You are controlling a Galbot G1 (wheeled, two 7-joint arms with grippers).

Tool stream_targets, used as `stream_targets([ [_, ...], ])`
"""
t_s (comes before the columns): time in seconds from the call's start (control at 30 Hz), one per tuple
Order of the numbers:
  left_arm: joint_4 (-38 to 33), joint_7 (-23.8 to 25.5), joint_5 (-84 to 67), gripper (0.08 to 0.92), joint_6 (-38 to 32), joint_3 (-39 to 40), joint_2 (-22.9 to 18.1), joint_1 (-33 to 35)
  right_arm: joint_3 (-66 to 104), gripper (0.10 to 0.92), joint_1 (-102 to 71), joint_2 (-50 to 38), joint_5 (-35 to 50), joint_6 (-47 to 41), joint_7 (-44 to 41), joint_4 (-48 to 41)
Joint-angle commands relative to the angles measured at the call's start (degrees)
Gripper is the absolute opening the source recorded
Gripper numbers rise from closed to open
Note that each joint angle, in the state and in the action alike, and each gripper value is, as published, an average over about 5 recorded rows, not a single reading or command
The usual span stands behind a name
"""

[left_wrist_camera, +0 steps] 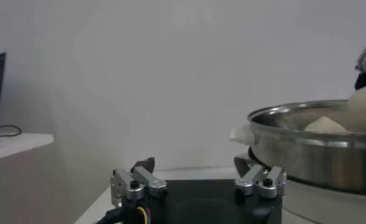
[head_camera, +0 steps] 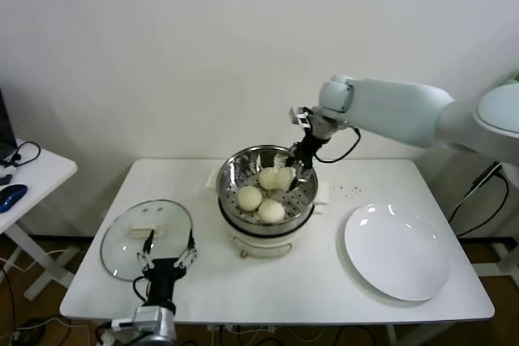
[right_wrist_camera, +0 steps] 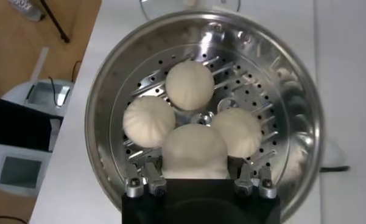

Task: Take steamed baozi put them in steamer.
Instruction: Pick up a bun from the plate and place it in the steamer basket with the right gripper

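The steamer (head_camera: pixel 235 169) stands mid-table, a shiny perforated basket on a white base. Three cream baozi lie on its floor (right_wrist_camera: pixel 189 84) (right_wrist_camera: pixel 148 121) (right_wrist_camera: pixel 238 131). My right gripper (right_wrist_camera: pixel 198 171) reaches down into the basket's far side and is shut on another baozi (right_wrist_camera: pixel 195 152), one finger on each flank. In the head view that baozi (head_camera: pixel 276 177) sits low inside the rim below the right gripper (head_camera: pixel 297 161). I cannot tell whether it touches the floor. My left gripper (head_camera: pixel 166 250) is parked open near the front left edge, holding nothing.
A round glass lid (head_camera: pixel 130 241) lies flat at the table's left, just behind the left gripper. A white plate (head_camera: pixel 397 253) lies at the right. A side table with a cable and a mouse (head_camera: pixel 11 196) stands farther left.
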Motion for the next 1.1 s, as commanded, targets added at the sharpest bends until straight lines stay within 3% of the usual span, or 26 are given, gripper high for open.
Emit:
stream_targets([
  [0.03, -1.32, 0.25, -0.74, 0.823, 0.28, 0.12, 0.12, 0.34, -2.06, 0.687, -3.26, 3.57, -2.0, 0.08, -0.07, -3.83],
  [0.37, -1.15, 0.27, -0.42, 0.823, 0.39, 0.32, 0.27, -0.13, 0.05, 0.687, -5.41, 4.0, -4.79, 0.78, -0.58, -8.1],
  [1.1, -2.21, 0.1, 0.16, 0.823, 0.89, 0.69, 0.41, -0.41, -0.39, 0.687, -4.95, 2.67, -6.46, 0.92, -0.54, -5.87],
])
